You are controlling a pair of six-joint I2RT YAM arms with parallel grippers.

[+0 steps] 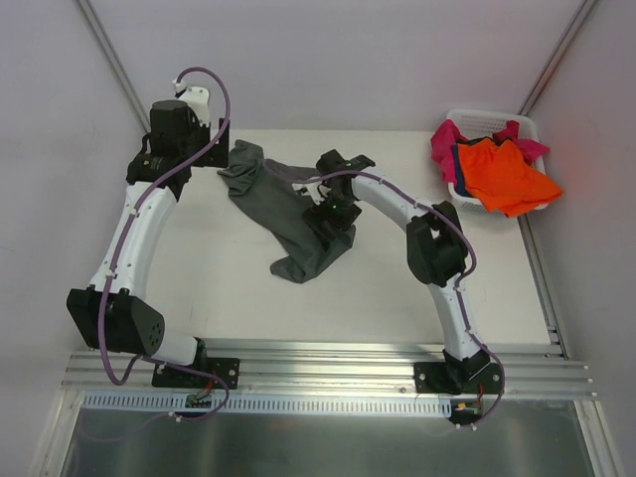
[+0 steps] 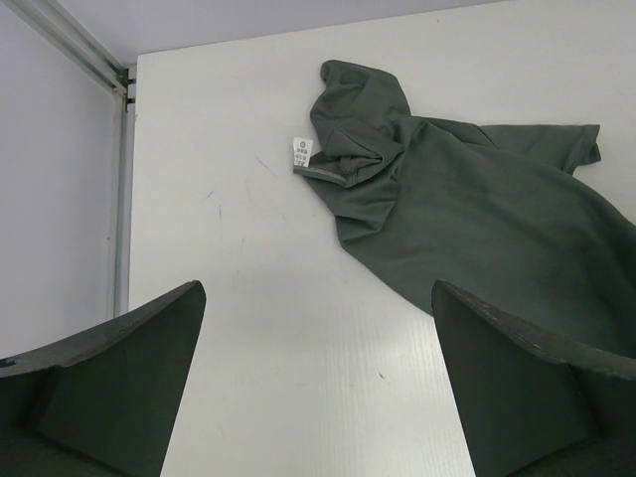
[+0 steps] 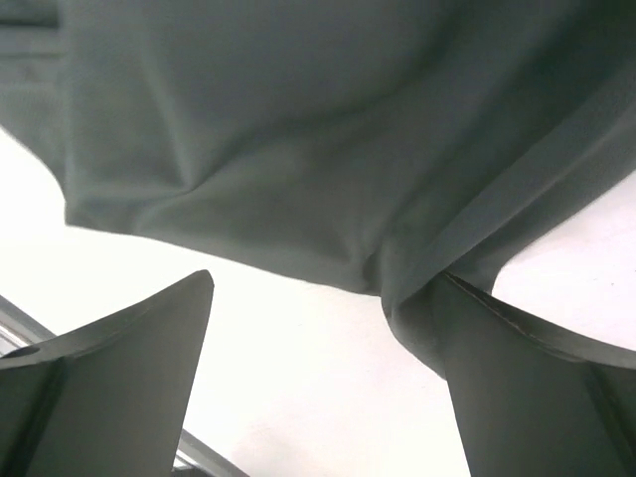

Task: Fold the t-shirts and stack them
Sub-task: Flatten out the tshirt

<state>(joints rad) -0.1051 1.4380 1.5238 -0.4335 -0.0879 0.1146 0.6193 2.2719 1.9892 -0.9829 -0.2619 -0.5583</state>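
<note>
A dark grey-olive t-shirt [image 1: 288, 224] lies crumpled on the white table, running from the back left towards the middle. My left gripper [image 1: 217, 151] hovers by its back-left end. In the left wrist view the left gripper [image 2: 318, 290] is open and empty over bare table, with the shirt [image 2: 467, 214] and its white label ahead. My right gripper [image 1: 334, 215] is over the shirt's right edge. In the right wrist view it [image 3: 323, 283] is open, and a fold of the shirt [image 3: 298, 149] touches its right finger [image 3: 517, 388]. Orange [image 1: 505, 174], magenta [image 1: 443, 149] and dark blue [image 1: 463, 171] shirts lie in the basket.
A white plastic laundry basket [image 1: 467, 117] stands at the table's back right corner. Metal rails run along the near edge [image 1: 318, 370] and up both back corners. Bare white table [image 1: 229, 298] lies in front of the shirt.
</note>
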